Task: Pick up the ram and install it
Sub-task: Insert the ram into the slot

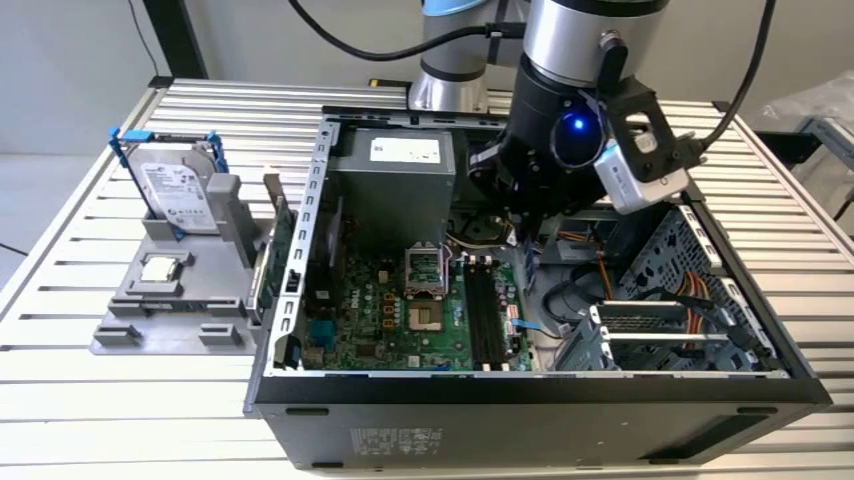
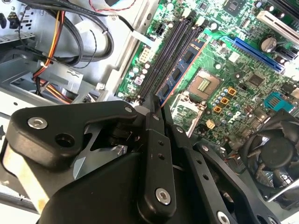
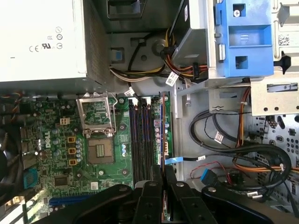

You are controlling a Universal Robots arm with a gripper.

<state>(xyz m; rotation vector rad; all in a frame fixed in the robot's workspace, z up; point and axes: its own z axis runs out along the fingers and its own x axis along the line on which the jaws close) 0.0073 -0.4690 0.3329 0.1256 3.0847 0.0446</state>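
Tool (image 3: 162, 171) is clamped on the ram (image 2: 181, 70), which is held on edge and parallel to the memory slots (image 3: 140, 140) at their outer side. That looks nearly set up for a straight push-in, but I can't tell if it's touching a slot. The second wrist view shows the ram's chip face, the first wrist view its thin edge, and the exterior view the tool to the right of the slots.

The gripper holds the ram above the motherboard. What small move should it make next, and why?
Probably a small shift to line up over the slots, before a straight descent. The gripper has its jaws shut on the ram, which hangs edge-down above and just outside the memory slots, running along them but apparently not seated yet.
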